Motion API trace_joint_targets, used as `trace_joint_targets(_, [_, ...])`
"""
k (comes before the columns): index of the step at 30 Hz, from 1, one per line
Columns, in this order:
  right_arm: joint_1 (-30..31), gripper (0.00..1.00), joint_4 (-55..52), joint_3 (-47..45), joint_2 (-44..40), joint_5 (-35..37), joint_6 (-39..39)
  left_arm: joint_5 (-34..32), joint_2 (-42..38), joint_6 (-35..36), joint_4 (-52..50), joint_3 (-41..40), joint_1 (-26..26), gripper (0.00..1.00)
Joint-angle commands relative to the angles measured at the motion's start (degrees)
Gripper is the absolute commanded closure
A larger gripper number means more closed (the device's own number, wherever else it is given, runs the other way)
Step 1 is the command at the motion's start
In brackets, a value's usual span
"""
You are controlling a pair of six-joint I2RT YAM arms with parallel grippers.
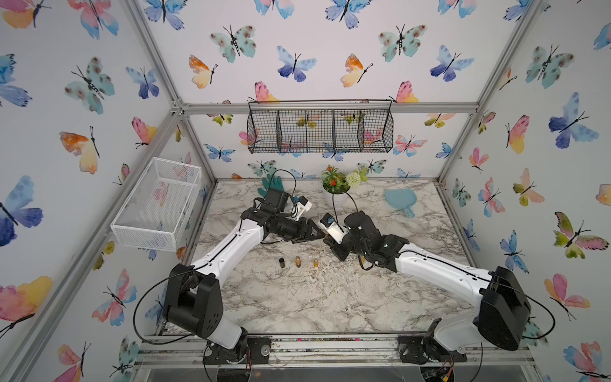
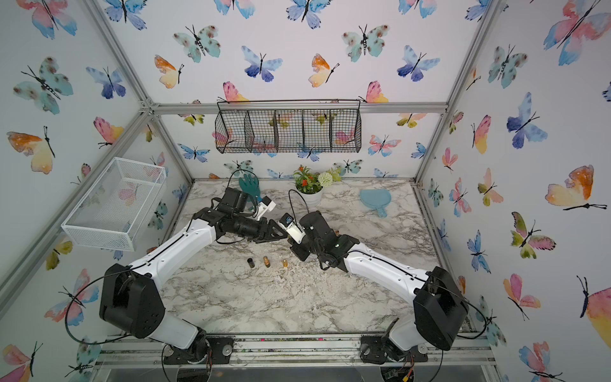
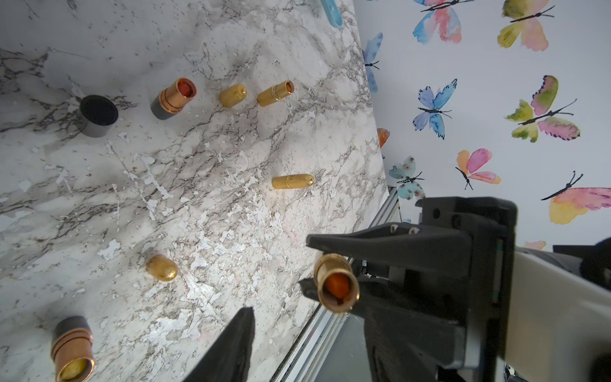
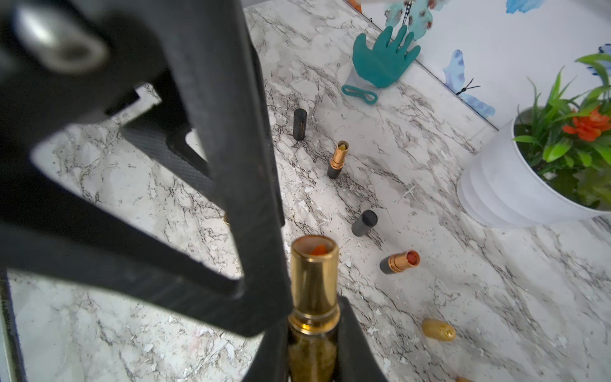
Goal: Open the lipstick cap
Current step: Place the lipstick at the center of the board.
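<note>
Black basket (image 1: pixel 291 132) hung on back wall, wallpaper butterflies showing through its mesh. White basket (image 1: pixel 178 163) hung on left wall, wallpaper showing through too. Pot (image 4: pixel 496 191) at table back held a plant (image 4: pixel 568 132) with green leaves and orange flowers. Glove (image 4: pixel 380 63) stood upright by back wall. Teal paddle (image 1: pixel 398 198) lay at back right.

Lipstick (image 3: pixel 337 287) was a gold tube with its cap off and an orange stick sunk inside the open mouth. It was off the table (image 1: pixel 297 297), above the middle, just in front of the pot. Right gripper (image 4: pixel 312 317) pinched it, jaws narrow on the lower barrel, mouth end sticking out toward left gripper (image 1: pixel 320 233). Left gripper jaws stood partly apart, nothing seen between them. One finger (image 3: pixel 231 347) was just beside the tube mouth; touching or not, could not tell.

In both top views a row stood in front of the grippers: black cap (image 3: pixel 99 115), copper tube (image 3: pixel 173 97) open with yellow inside, gold cap (image 3: pixel 233 96). Left wrist view also showed a closed gold tube (image 3: pixel 292 181) standing upright and a copper tube (image 3: pixel 72 350) open with red inside.

Both arms reached in from the front rail, elbows bent, forearms angled inward. Grippers met tip to tip over the table middle. Left wrist was tilted downward, pointing toward the right side. Right gripper pointed back toward it.
</note>
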Motion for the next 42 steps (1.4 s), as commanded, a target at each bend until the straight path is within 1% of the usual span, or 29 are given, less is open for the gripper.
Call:
trace_joint_targets(1, [-0.05, 0.96, 0.66, 1.50, 1.09, -2.81, -0.55, 1.67, 1.20, 1.19, 1.13, 0.72, -0.29, 0.43])
trace_joint_targets(5, [0.01, 0.96, 0.72, 1.33, 1.45, -4.10, -0.03, 1.56, 1.66, 1.42, 1.18, 1.37, -0.25, 0.43])
trace_joint_targets(9, [0.01, 0.95, 0.97, 1.27, 1.87, -5.88, 0.15, 1.75, 2.68, 1.58, 1.27, 1.79, -0.40, 0.47])
trace_joint_targets(18, [0.02, 0.94, 0.62, 1.68, 2.66, -5.17, -0.20, 3.02, 3.07, 1.54, 1.22, 1.75, -0.86, 0.79])
trace_joint_targets(23, [0.01, 0.94, 0.41, 2.05, 3.01, -4.45, 0.14, 3.18, 2.48, 3.01, -1.03, 1.22, -0.92, 0.84])
trace_joint_targets(25, [0.06, 0.93, 0.39, 2.16, 3.16, -4.01, 0.30, 2.90, 2.38, 3.59, -1.93, 1.22, -1.01, 0.88])
trace_joint_targets(26, [0.02, 0.90, 0.35, 2.25, 3.28, -3.58, 0.53, 2.91, 2.37, 3.61, -1.94, 1.14, -0.93, 0.90])
trace_joint_targets(28, [0.01, 0.81, 0.30, 2.51, 3.53, -2.83, 0.74, 2.97, 2.28, 3.43, -1.92, 1.31, -1.02, 0.92])
trace_joint_targets(29, [0.01, 0.73, 0.10, 2.71, 3.71, -2.34, 0.93, 2.99, 2.28, 3.43, -1.95, 1.50, -1.00, 0.94])
trace_joint_targets(32, [0.05, 0.61, -0.92, 3.39, 3.87, -0.08, 0.94, 2.57, 2.21, 3.32, -2.07, 1.88, -1.00, 0.95])
trace_joint_targets(34, [0.01, 0.56, -1.23, 3.35, 3.41, 1.68, 1.03, 1.82, 2.04, 3.59, -2.83, 2.23, -0.93, 0.95])
trace_joint_targets(36, [-0.01, 0.52, -2.26, 3.27, 2.73, 3.83, 1.41, 0.73, 1.85, 4.02, -3.53, 2.70, -0.68, 0.96])
trace_joint_targets(38, [-0.08, 0.50, -3.00, 2.38, 1.32, 4.92, 1.72, -1.87, 1.66, 4.04, -3.73, 3.14, -0.62, 0.96])
trace_joint_targets(39, [-0.08, 0.50, -3.34, 1.93, 0.54, 5.12, 1.81, -3.91, 1.66, 4.00, -3.72, 3.61, -0.60, 0.96])
trace_joint_targets(42, [-0.08, 0.51, -4.87, 1.17, -2.76, 5.98, 1.99, -14.21, 2.33, 4.27, -3.70, 4.66, -1.86, 0.95])
